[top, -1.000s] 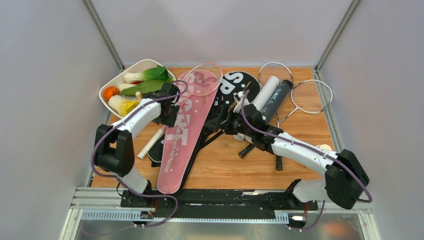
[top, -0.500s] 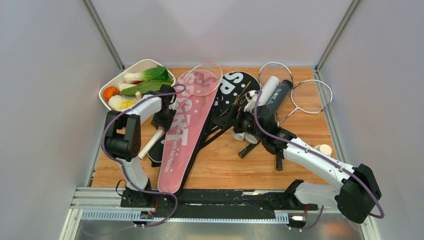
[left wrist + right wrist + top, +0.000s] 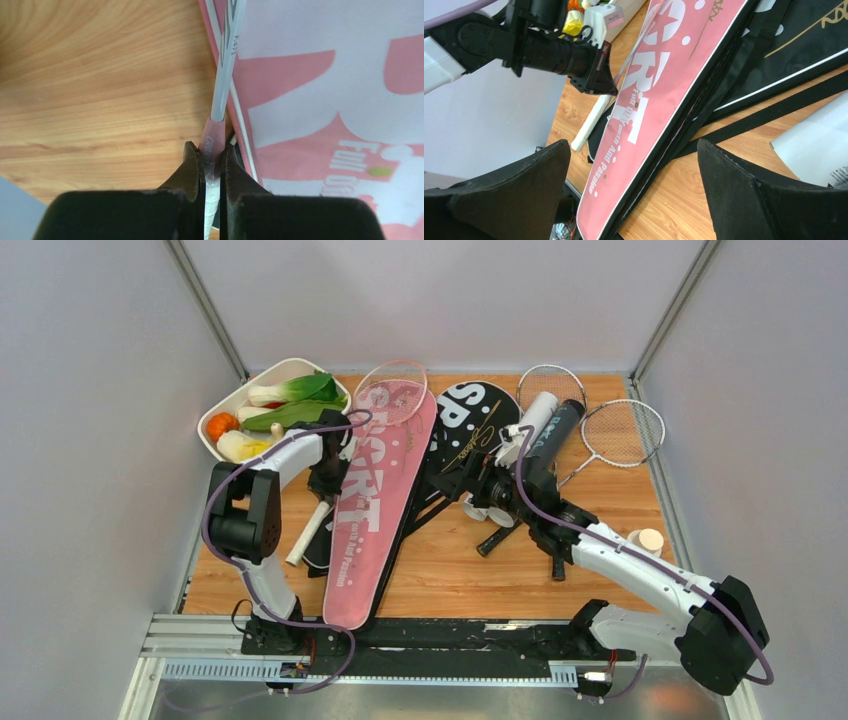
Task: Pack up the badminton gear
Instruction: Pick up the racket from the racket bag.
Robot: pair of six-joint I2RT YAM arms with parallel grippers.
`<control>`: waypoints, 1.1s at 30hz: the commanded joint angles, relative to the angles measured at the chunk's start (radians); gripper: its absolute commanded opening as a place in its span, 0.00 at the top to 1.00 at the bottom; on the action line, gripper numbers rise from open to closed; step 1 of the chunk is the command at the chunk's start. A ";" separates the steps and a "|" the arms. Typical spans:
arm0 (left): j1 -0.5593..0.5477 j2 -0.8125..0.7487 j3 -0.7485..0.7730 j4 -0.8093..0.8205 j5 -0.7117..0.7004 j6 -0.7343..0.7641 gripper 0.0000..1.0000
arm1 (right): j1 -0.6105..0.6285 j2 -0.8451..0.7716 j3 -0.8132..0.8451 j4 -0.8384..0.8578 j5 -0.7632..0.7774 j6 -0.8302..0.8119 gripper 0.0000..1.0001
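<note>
My left gripper (image 3: 212, 159) is shut on the pink racket (image 3: 391, 387) where its grey shaft meets the white grip (image 3: 305, 536). The racket lies along the left edge of the pink "SPORT" cover (image 3: 378, 502), its head poking out past the cover's top. In the right wrist view the left gripper (image 3: 602, 82) shows beside that pink cover (image 3: 664, 95). My right gripper (image 3: 634, 192) hangs open just right of the pink cover, holding nothing. The black cover (image 3: 482, 418) lies to the right, under my right arm.
A white tube (image 3: 533, 418) and a black tube (image 3: 557, 432) lie at the back right, with two silver rackets (image 3: 622, 432) beyond them. A white dish of vegetables (image 3: 262, 405) sits at the back left. A small tan-capped bottle (image 3: 646, 540) stands near the right edge.
My left gripper has closed on the racket's shaft. The racket head has shifted a little left, and the pink cover's lower end a little right. The right arm drew back to the right, still open.
</note>
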 commanded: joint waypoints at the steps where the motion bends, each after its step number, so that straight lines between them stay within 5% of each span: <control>1: 0.000 -0.104 0.014 -0.014 0.112 -0.101 1.00 | -0.003 0.010 -0.056 0.121 0.070 0.109 0.00; 12: -0.035 -0.390 -0.085 0.023 0.162 -0.176 1.00 | -0.003 0.250 0.074 0.235 0.049 0.206 0.07; 21: -0.063 -0.650 -0.286 0.197 0.281 -0.343 1.00 | -0.003 0.609 0.293 0.350 -0.014 0.257 0.10; 33: -0.071 -0.726 -0.414 0.333 0.377 -0.415 1.00 | -0.004 1.027 0.587 0.478 -0.180 0.345 0.25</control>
